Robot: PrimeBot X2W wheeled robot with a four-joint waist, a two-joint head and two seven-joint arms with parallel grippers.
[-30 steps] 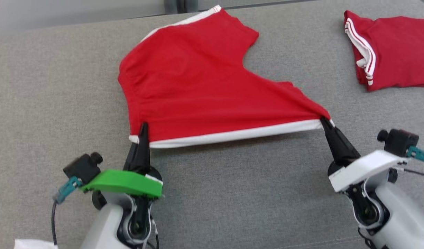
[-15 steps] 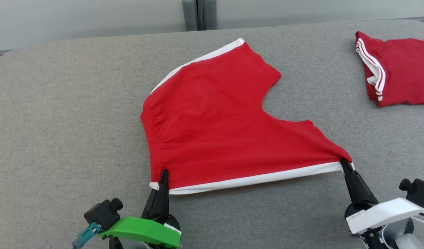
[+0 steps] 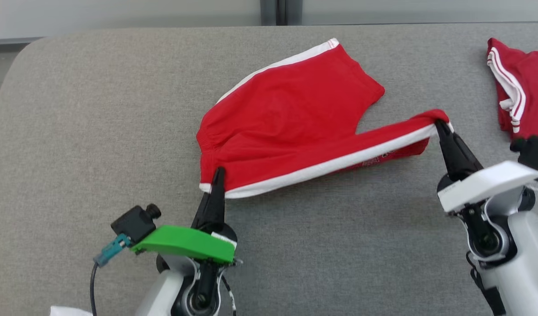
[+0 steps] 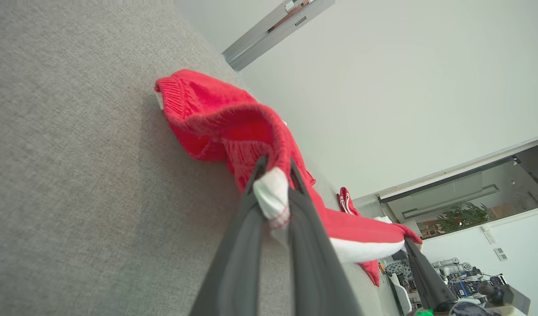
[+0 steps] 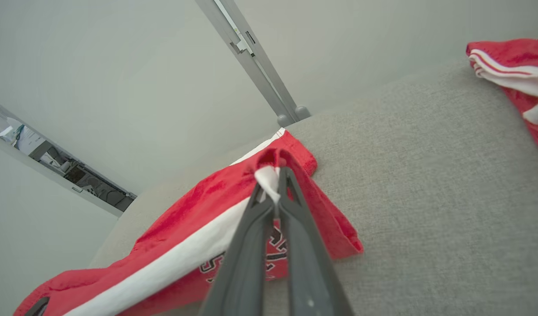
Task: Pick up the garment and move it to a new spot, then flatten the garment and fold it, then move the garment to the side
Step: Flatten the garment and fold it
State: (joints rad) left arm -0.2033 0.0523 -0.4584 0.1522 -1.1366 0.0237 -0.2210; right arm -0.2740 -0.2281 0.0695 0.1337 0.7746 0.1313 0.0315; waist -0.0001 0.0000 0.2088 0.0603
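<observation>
Garment: red shorts on the grey table, striped near edge lifted.
Left gripper: jaws pinched on the waistband corner.
Right gripper: jaws pinched on the leg-hem corner.
Handling: light, limp cloth; likely sags unless held by corners.

Grey fabric surface; pale wall behind; grey vertical post; soft light.
</observation>
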